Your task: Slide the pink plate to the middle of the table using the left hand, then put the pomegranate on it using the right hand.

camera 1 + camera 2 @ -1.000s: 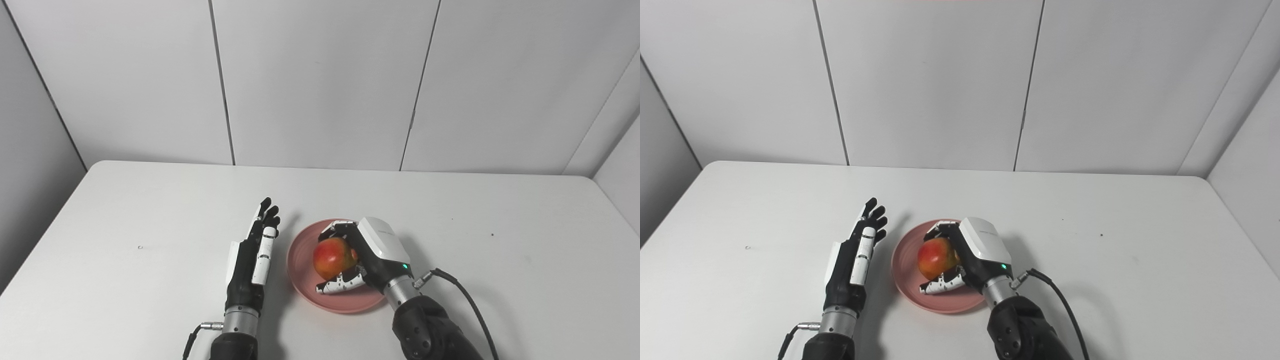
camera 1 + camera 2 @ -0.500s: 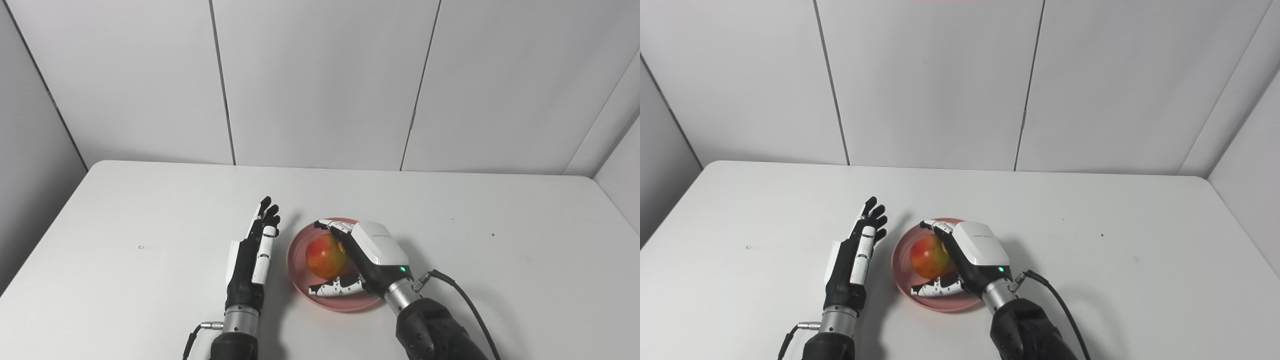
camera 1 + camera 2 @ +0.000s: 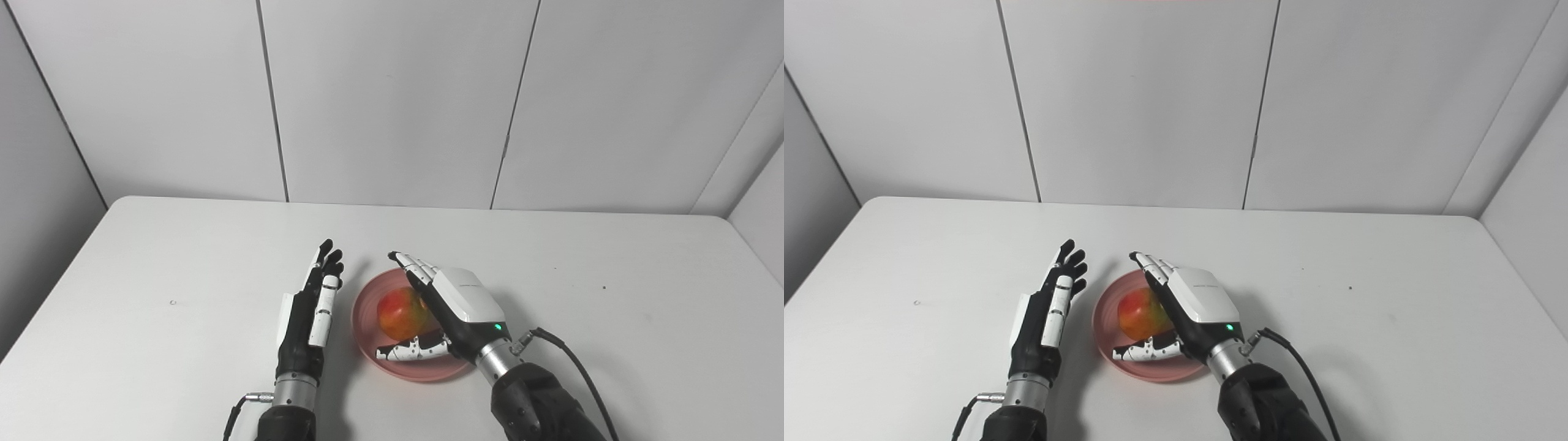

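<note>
The pink plate (image 3: pixel 369 334) lies on the white table near the middle, towards the front. A red and yellow pomegranate (image 3: pixel 401 313) rests on the plate. My right hand (image 3: pixel 453 306) hovers over the plate's right side, open, its fingers stretched out past the fruit and its thumb low in front of it. Whether the palm still touches the fruit I cannot tell. My left hand (image 3: pixel 309 312) stands open just left of the plate, fingers straight and pointing away, holding nothing.
The white table (image 3: pixel 153 275) reaches back to a grey panelled wall. A black cable (image 3: pixel 569 361) runs from my right wrist. A tiny speck (image 3: pixel 172 302) lies on the table at the left.
My right hand has opened: its fingers uncurled from the pomegranate and now stretch forward. The pomegranate stays on the plate. My left hand has not moved.
</note>
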